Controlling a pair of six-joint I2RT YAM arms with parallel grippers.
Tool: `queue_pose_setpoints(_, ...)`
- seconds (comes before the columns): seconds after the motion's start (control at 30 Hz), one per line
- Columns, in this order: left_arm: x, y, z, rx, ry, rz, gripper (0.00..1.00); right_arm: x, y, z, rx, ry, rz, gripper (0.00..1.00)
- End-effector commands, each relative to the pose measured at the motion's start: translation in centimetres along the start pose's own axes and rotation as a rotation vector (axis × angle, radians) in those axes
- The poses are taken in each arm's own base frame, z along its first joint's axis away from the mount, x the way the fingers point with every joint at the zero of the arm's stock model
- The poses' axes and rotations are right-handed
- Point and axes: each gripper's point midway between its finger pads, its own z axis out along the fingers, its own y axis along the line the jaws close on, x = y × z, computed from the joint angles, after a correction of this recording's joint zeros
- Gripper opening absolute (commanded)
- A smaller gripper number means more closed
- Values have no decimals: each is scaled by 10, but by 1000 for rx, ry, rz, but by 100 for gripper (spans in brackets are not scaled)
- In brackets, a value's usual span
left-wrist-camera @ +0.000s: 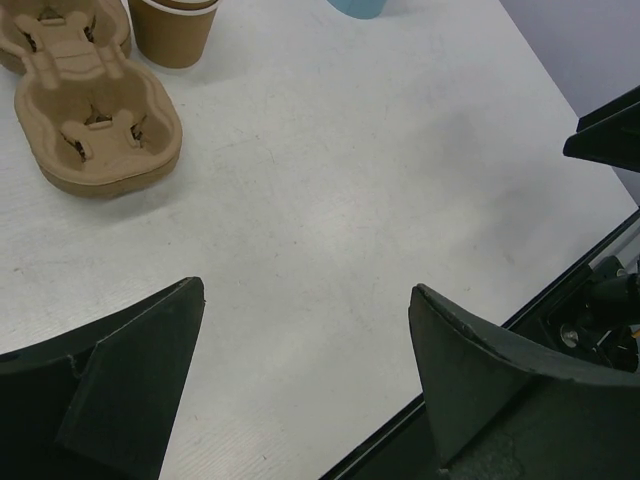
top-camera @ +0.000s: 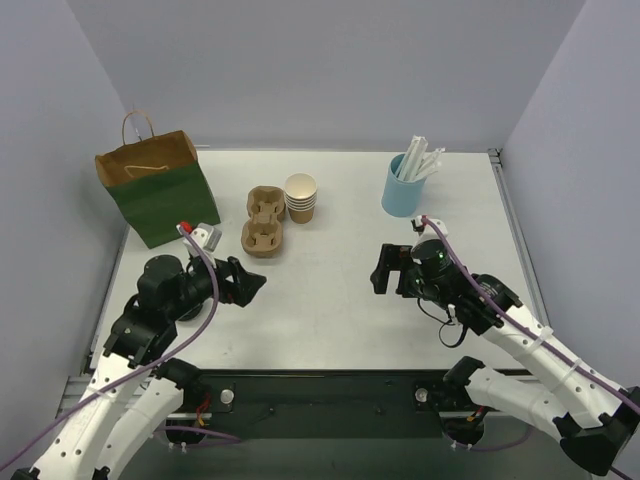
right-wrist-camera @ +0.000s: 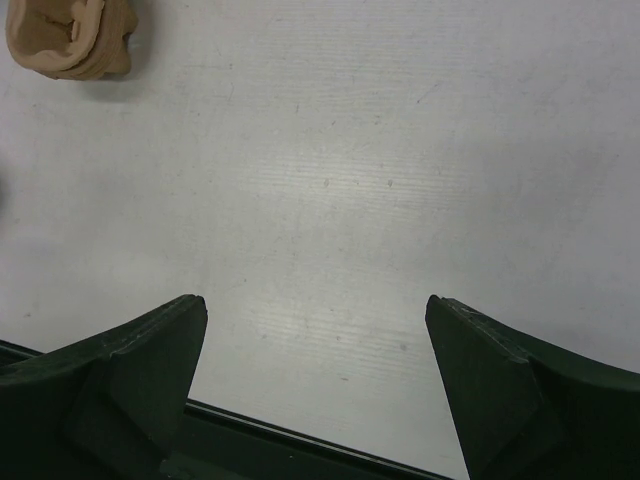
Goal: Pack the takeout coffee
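Black two-finger left gripper (top-camera: 251, 284) and right gripper (top-camera: 381, 269) gape empty; you've no lidded kraft coffee cup in view, likely crushable, pinch mid-wall gently

bag (top-camera: 160, 200) green, brown top | carrier (top-camera: 265, 222) brown | cups (top-camera: 301, 200) tan, white inside | holder (top-camera: 400, 192) blue | left gripper (left-wrist-camera: 305, 288) black

The cup carrier (top-camera: 265, 222) lies on the tabletop (top-camera: 340, 310), its long side running front to back. The stack of cups (top-camera: 301, 198) stands just beside the carrier's far right corner. Left of the carrier stands the paper bag (top-camera: 155, 185). Well to the carrier's right, level with its far end, stands the holder (top-camera: 401, 190) with straws (top-camera: 422, 158) in it. The left claw (top-camera: 255, 283) hangs directly in front of the carrier. The right claw (top-camera: 381, 270) is in front of the carrier too, well off to its right.
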Motion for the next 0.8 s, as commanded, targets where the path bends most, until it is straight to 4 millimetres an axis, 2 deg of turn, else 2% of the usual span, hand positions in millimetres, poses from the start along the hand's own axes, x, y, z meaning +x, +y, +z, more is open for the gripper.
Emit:
queue_pose_setpoints(0.0,-20,-2,3,9,-58,10,93,-16,6,0,4,-41,1,100)
queue_pose_setpoints(0.1,-27,7,8,-36,-56,42,92,-18,6,0,5,-47,-2,100)
queue_pose_setpoints(0.13,-41,9,7,-63,-82,57,91,-20,7,-2,-1,-55,-1,100)
queue_pose_setpoints(0.17,-44,14,14,-89,-62,62,91,-20,6,-3,-3,-57,-6,100)
queue_pose_setpoints(0.2,-67,9,13,-96,-101,74,90,-20,6,-5,-9,-62,-8,99)
queue_pose_setpoints(0.23,-73,15,23,-126,-82,72,89,-20,6,-6,-12,-64,-11,99)
queue_pose_setpoints(0.3,-93,13,32,-136,-91,73,88,-20,10,-9,-45,-63,-17,98)
queue_pose_setpoints(0.33,-109,16,46,-160,-89,71,86,-18,11,-10,-53,-61,-23,97)
queue_pose_setpoints(0.4,-126,22,60,-197,-86,58,83,-18,13,-13,-73,-63,-30,95)
queue_pose_setpoints(0.43,-137,27,77,-225,-75,39,81,-17,13,-15,-83,-62,-37,94)
queue_pose_setpoints(0.5,-146,39,93,-282,-69,25,80,-18,15,-19,-102,-70,-46,92)
queue_pose_setpoints(0.53,-139,48,114,-296,-24,10,78,-17,15,-20,-108,-69,-52,91)
queue_pose_setpoints(0.57,-156,50,120,-317,-54,12,77,-17,15,-21,-115,-72,-54,89)
queue_pose_setpoints(0.6,-161,51,129,-319,-50,10,75,-18,15,-23,-118,-83,-64,88)
queue_pose_setpoints(0.63,-148,62,149,-339,5,-7,73,-17,15,-24,-124,-81,-67,88)
queue_pose_setpoints(0.67,-165,59,154,-337,-20,-11,70,-15,15,-24,-126,-79,-71,86)
queue_pose_setpoints(0.77,-154,73,184,-368,31,-30,64,-14,16,-26,-143,-80,-76,84)
